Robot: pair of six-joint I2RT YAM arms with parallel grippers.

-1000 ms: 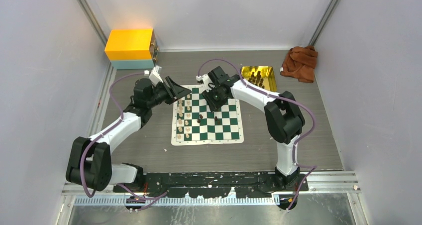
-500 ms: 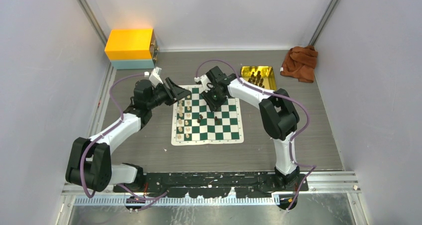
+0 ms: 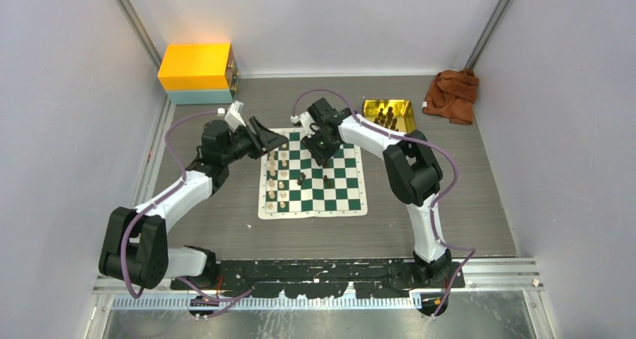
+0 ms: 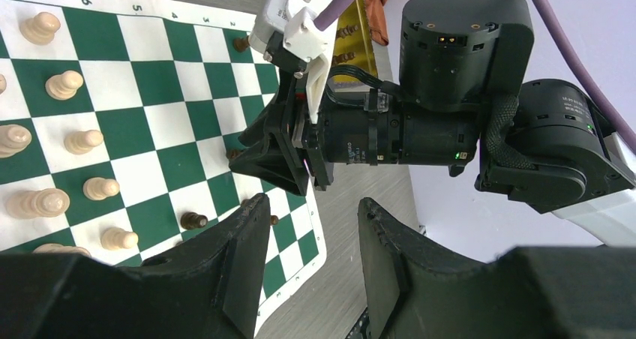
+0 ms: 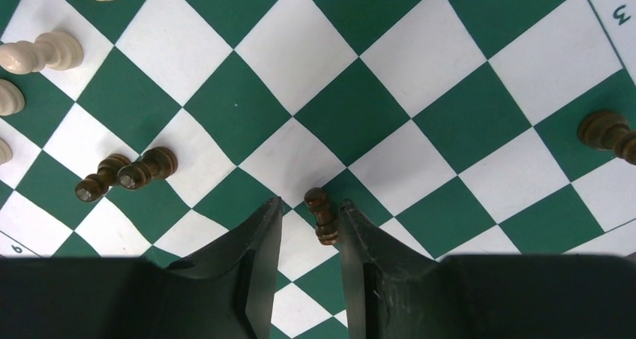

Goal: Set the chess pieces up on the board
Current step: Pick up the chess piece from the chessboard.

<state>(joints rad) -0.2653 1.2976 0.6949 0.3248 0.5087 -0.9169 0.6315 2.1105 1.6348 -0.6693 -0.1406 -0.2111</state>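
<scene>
The green-and-white board lies mid-table. Cream pieces stand in two columns on its left side, and dark pieces stand near its middle. My right gripper is low over the board's far part. In the right wrist view it is open around a dark pawn that stands against the right finger, with a gap to the left finger. Two dark pieces stand to its left. My left gripper hovers open and empty over the board's far-left corner; it also shows in the left wrist view.
A gold tray holding several dark pieces sits beyond the board's far right corner. A yellow box stands at the back left and a brown cloth at the back right. The two grippers are close together.
My right gripper has shifted slightly left over the board and its elbow has swung left. The left arm has barely moved.
</scene>
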